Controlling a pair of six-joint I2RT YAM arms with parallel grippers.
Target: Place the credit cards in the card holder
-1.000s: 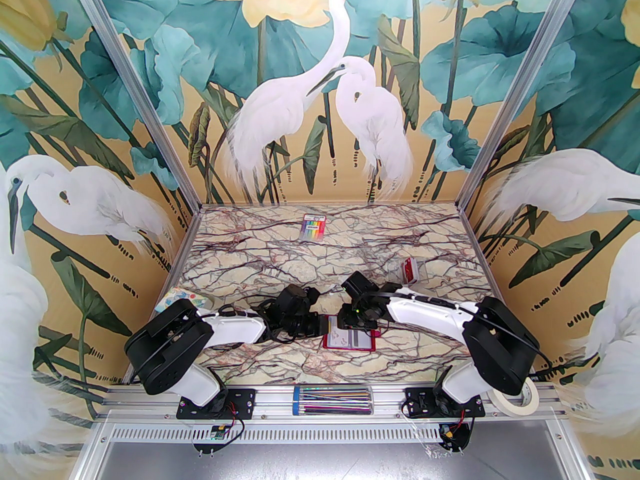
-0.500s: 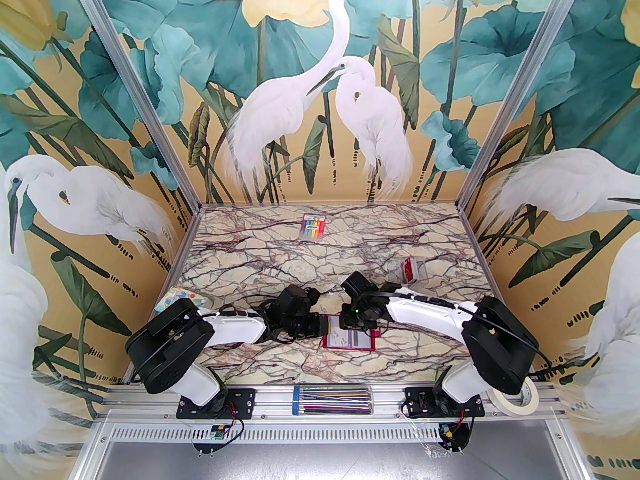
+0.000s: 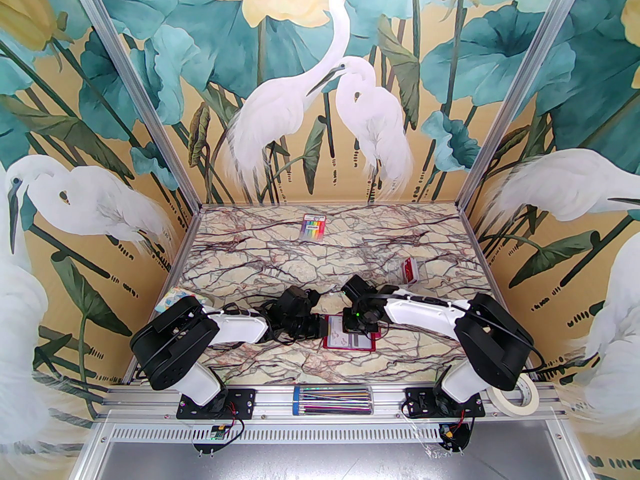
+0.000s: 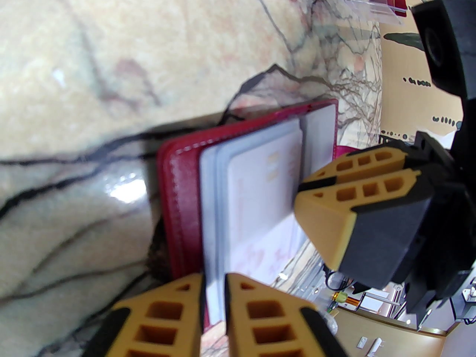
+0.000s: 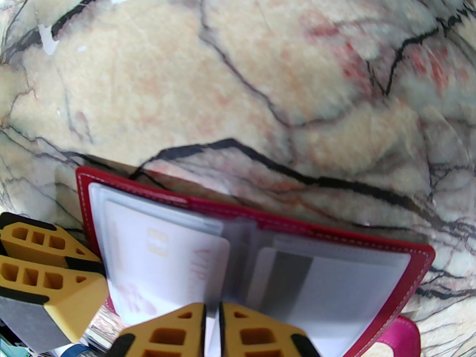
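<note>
Low in both wrist views, left gripper [image 4: 214, 288] and right gripper [image 5: 212, 311] each pinch the open card holder's [image 5: 334, 234] clear sleeves [image 5: 334, 285].

Left pincer [image 4: 214, 303], right pincer [image 5: 212, 325]: both tight.

The left arm [image 3: 235, 329] and right arm [image 3: 425, 313] have glossy white shells between bulky black joint housings, with thin black cables looped alongside. Screwed black base plates [image 3: 240, 400] sit under them. The left gripper [image 4: 214, 279] and right gripper [image 5: 212, 307] have ochre fingers [image 4: 260, 322] with rectangular holes.
</note>
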